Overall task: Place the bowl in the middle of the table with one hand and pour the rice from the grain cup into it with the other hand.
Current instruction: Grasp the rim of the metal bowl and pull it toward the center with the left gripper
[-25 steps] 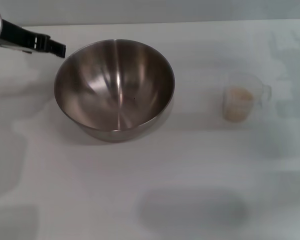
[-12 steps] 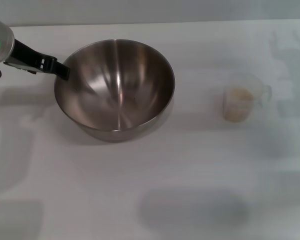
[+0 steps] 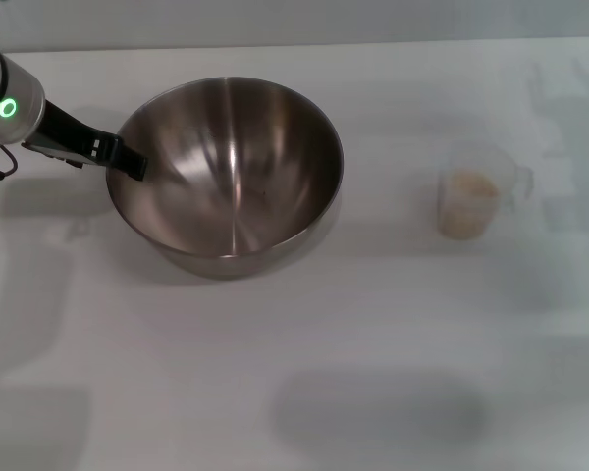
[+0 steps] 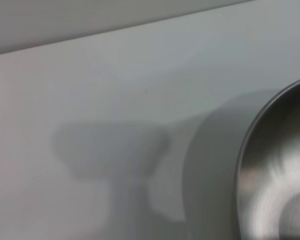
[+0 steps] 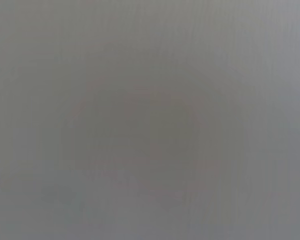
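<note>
My left gripper at steel mixing bowl rim, jaws' state unclear; rice cup apart on bench.

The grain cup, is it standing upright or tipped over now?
Upright. The grain cup stands on the table, its open mouth upward, with the rice settled inside.

Even bright light, soft shadows on table, right wrist view blurred grey.

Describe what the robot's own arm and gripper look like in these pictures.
Only the left arm shows: a silver-grey cylindrical wrist bearing a green ring light, a thin dark cable beneath it, and a slim black left gripper with small white marks. The right arm is out of view.
</note>
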